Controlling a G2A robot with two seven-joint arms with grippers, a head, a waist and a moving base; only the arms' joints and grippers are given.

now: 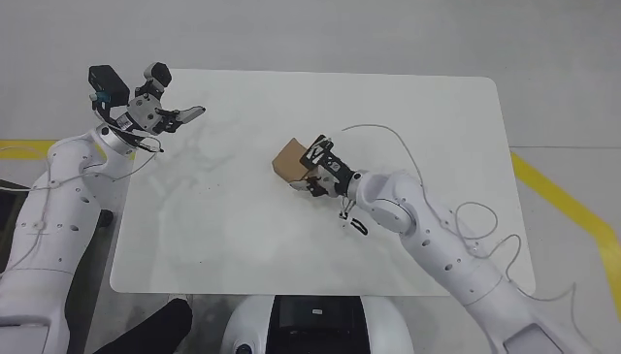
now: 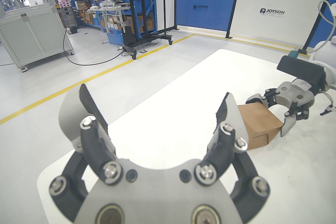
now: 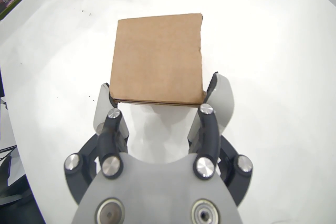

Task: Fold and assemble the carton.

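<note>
The white table (image 1: 437, 112) carries the brown carton (image 3: 157, 57) near its middle. The right gripper (image 3: 157, 89) pinches its two sides at one end. The left gripper (image 2: 155, 91) hangs spread by the far left corner. The cardboard is probably light and easily creased, so it is best held by its walls.

The carton (image 3: 157, 59) is showing plain brown cardboard, matt and a bit rough, with a thin layered edge. The table (image 3: 262, 25) under it is looking white, smooth and a little shiny, with faint grey smudges. The right gripper (image 3: 160, 83) is showing smooth grey metal fingers (image 3: 223, 99), black plastic links and shiny round screws. The left gripper (image 2: 156, 91) is showing the same grey metal, and its black pads (image 2: 90, 104) are looking rough and toothed, like rubber.
</note>
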